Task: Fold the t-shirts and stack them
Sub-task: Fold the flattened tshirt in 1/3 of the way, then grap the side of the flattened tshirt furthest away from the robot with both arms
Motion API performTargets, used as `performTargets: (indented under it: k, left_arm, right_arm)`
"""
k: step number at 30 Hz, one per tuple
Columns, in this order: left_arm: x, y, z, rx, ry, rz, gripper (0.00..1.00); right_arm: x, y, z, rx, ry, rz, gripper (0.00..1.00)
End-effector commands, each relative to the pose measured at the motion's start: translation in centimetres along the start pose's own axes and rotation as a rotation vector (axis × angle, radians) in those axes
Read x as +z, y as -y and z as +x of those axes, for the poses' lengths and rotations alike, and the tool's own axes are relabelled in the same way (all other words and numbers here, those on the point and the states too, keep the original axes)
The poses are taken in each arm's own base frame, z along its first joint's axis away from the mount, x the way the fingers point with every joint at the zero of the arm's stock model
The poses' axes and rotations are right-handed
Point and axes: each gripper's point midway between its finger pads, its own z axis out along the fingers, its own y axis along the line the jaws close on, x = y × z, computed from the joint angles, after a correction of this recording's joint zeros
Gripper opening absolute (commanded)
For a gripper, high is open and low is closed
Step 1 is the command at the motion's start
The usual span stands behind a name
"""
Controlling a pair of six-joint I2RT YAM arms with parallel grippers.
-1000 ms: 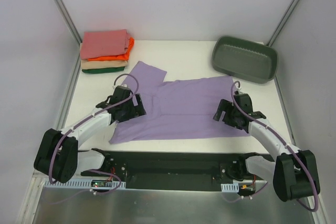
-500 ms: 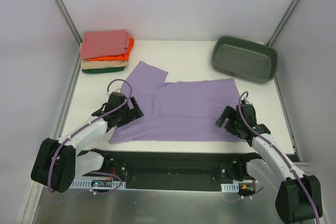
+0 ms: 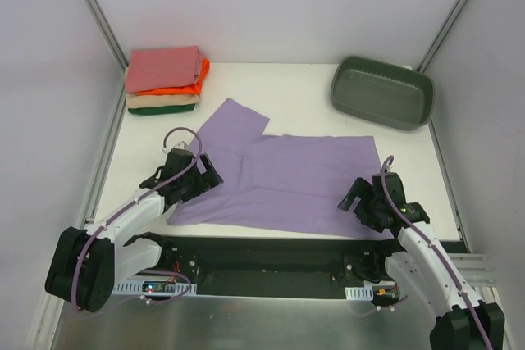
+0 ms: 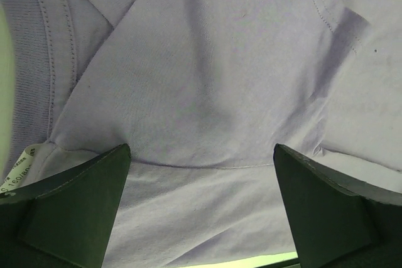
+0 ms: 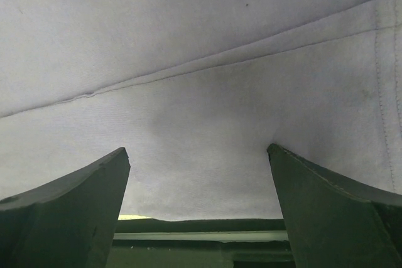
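Top external | left pincer (image 3: 199, 175) and right pincer (image 3: 358, 201) wide open, holding nothing | lavender t-shirt (image 3: 287, 178) flat under both, partly folded | folded t-shirts (image 3: 164, 79) well beyond left pincer

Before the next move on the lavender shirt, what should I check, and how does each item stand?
1. Left gripper open: ok.
2. Right gripper open: ok.
3. Lavender shirt flat, partly folded: ok.
4. Shirt's near edge lies under both grippers: ok.
5. Fingertips touching the cloth: cannot tell.
6. Folded stack and tub apart from the shirt: ok.
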Motion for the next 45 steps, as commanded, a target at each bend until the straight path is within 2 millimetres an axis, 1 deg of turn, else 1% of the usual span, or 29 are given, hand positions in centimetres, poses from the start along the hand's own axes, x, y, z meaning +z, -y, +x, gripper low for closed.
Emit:
performTargets:
  k: [1,6,10,12,15,17,18,20,22,27,29,32,34,36,37,38,39,40,41,42,43,44,45]
  left_arm:
    - [-0.6,-5.4,4.6,-0.039,-0.139,-0.187,0.99]
    - [-1.4,-6.1,5.3,-0.083,-0.143,-0.216,0.99]
    - [-2.0,-7.4,5.1,-0.096,-0.11,-0.274,0.99]
    - [-2.2,-7.5,5.0,-0.098,-0.103,-0.276,0.99]
    - [-2.3,-7.2,4.4,-0.102,-0.078,-0.275,0.99]
    - [-2.4,-6.6,3.7,-0.095,-0.064,-0.261,0.99]
    - [-2.5,-6.2,3.4,-0.089,-0.06,-0.251,0.99]
    - [-2.9,-4.8,2.4,-0.061,-0.046,-0.205,0.99]
    - [-3.4,-3.5,1.2,-0.047,-0.02,-0.161,0.99]
    - [-5.4,0.3,-2.7,0.022,0.078,-0.054,0.99]
    - [-6.2,1.7,-4.6,0.052,0.12,-0.04,0.99]
    - [-6.4,3.3,-7.7,0.079,0.167,-0.069,0.99]
    - [-6.0,5.2,-10.0,0.1,0.177,-0.076,0.99]
    - [-5.0,7.0,-12.3,0.129,0.17,-0.09,0.99]
    - [-4.0,7.7,-13.0,0.135,0.14,-0.093,0.99]
    - [-3.4,9.0,-14.2,0.14,0.132,-0.073,0.99]
    - [-2.8,10.4,-15.9,0.146,0.131,-0.056,0.99]
    - [-2.0,11.0,-17.0,0.151,0.125,-0.057,0.99]
    - [-0.1,11.2,-18.1,0.16,0.106,-0.078,0.99]
    - [1.1,11.4,-18.9,0.169,0.088,-0.092,0.99]
    - [1.8,12.1,-20.1,0.186,0.088,-0.089,0.97]
    - [3.0,12.7,-21.3,0.203,0.088,-0.094,0.95]
    - [4.5,12.7,-22.2,0.219,0.078,-0.114,0.95]
  right_arm:
    - [-0.3,1.5,2.2,-0.018,-0.099,0.058,0.96]
    - [0.1,1.3,1.4,-0.063,-0.098,0.072,0.96]
    - [0.6,0.9,0.9,-0.066,-0.106,0.077,0.96]
    - [0.7,0.7,0.8,-0.065,-0.1,0.067,0.96]
    - [0.6,0.6,0.4,-0.069,-0.075,0.061,0.96]
    - [0.3,0.3,-0.1,-0.084,-0.055,0.05,0.96]
    - [0.1,-0.3,-0.7,-0.101,-0.039,0.026,0.96]
    - [-0.5,-1.0,-1.7,-0.126,-0.009,0.006,0.96]
    - [-1.4,-2.2,-2.9,-0.155,0.023,-0.027,0.96]
    - [-3.6,-4.6,-6.5,-0.185,0.137,-0.07,0.96]
    - [-4.1,-4.7,-8.4,-0.181,0.201,-0.034,0.96]
    - [-4.5,-5.0,-11.0,-0.176,0.27,0.013,0.96]
    - [-4.3,-5.5,-12.6,-0.18,0.289,0.035,0.96]
    - [-4.0,-6.3,-14.0,-0.199,0.276,0.039,0.96]
    - [-4.0,-7.0,-14.8,-0.206,0.265,0.031,0.96]
    - [-3.8,-7.6,-15.8,-0.208,0.254,0.025,0.96]
    - [-3.4,-8.1,-16.5,-0.206,0.236,0.024,0.96]
    - [-3.1,-8.5,-17.3,-0.203,0.226,0.022,0.96]
    - [-2.4,-8.8,-17.7,-0.198,0.204,0.024,0.96]
    - [-2.0,-9.1,-18.2,-0.195,0.191,0.021,0.96]
    - [-1.0,-9.2,-18.6,-0.197,0.165,0.03,0.96]
    - [-0.5,-9.4,-19.2,-0.202,0.157,0.035,0.96]
    - [-0.1,-9.7,-19.8,-0.214,0.155,0.038,0.96]
